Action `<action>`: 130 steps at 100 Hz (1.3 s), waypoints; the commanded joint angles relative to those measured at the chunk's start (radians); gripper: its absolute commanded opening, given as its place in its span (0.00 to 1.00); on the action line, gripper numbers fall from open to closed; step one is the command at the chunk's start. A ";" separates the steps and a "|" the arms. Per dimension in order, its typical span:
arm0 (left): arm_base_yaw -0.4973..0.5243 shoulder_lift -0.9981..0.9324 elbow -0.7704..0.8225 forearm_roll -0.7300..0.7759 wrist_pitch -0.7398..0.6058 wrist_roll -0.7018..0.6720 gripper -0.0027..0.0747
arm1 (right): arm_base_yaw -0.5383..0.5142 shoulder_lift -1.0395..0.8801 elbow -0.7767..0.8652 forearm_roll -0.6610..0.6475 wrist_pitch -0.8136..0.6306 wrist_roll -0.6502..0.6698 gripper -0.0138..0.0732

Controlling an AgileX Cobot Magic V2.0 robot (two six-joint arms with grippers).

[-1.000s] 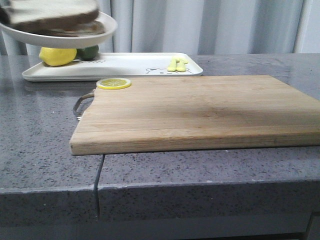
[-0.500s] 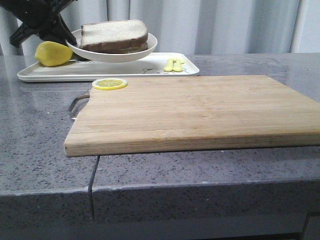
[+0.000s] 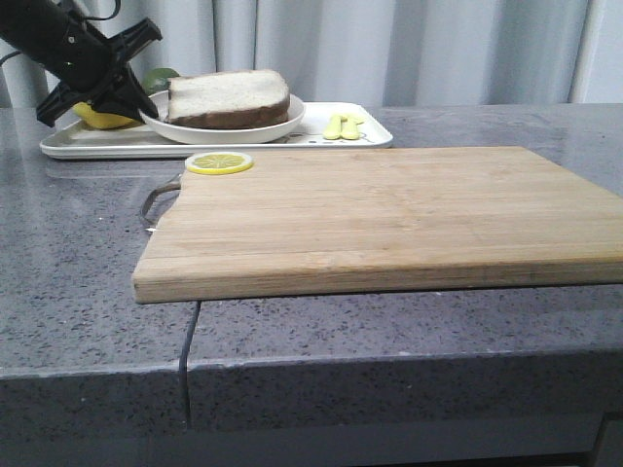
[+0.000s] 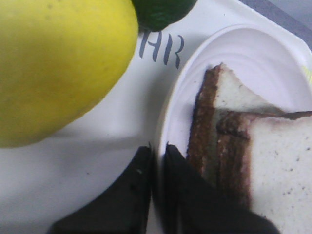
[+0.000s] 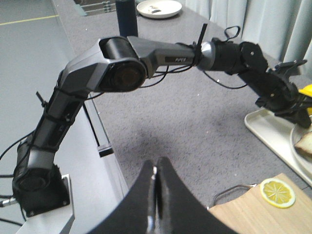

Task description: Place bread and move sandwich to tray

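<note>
The sandwich (image 3: 228,97), a white top slice over a brown-crusted bottom slice, lies on a round white plate (image 3: 255,129). The plate sits on the white tray (image 3: 311,139) at the back left. My left gripper (image 3: 136,104) is shut on the plate's left rim. In the left wrist view its jaws pinch the rim of the plate (image 4: 171,105), and the sandwich (image 4: 243,156) lies just beside the fingers. My right gripper (image 5: 155,168) is shut and empty, above the table edge, away from the tray (image 5: 273,134).
A wooden cutting board (image 3: 389,219) fills the middle, with a lemon slice (image 3: 219,162) at its far left corner. A lemon (image 4: 53,63) and a green fruit (image 4: 163,9) lie on the tray left of the plate. Yellow cutlery (image 3: 343,125) lies at the tray's right.
My left gripper has carried the plate with the sandwich down and rightwards from high at the left. The plate now rests on the tray.
</note>
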State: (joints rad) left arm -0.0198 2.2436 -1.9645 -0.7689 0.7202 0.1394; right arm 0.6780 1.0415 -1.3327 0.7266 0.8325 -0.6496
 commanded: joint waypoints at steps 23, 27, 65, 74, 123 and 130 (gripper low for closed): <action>0.029 -0.103 -0.039 -0.073 0.007 -0.005 0.36 | 0.000 -0.094 0.086 -0.004 -0.103 0.004 0.09; 0.031 -0.119 -0.039 -0.073 0.021 0.009 0.33 | 0.000 -0.118 0.119 -0.020 -0.115 0.004 0.09; 0.020 -0.347 0.049 0.036 0.100 0.062 0.01 | 0.000 -0.458 0.541 -0.253 -0.477 0.004 0.09; 0.008 -0.428 0.122 0.036 0.073 0.108 0.01 | 0.000 -0.547 0.645 -0.274 -0.589 0.004 0.09; -0.100 -1.020 0.835 0.038 -0.255 0.286 0.01 | -0.009 -0.771 0.933 -0.288 -0.709 0.004 0.09; -0.102 -1.098 0.930 0.038 -0.266 0.298 0.01 | -0.009 -0.790 0.947 -0.288 -0.725 0.004 0.09</action>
State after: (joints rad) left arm -0.1118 1.2603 -1.1048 -0.6987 0.5319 0.4169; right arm 0.6762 0.2623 -0.3731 0.4262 0.2084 -0.6466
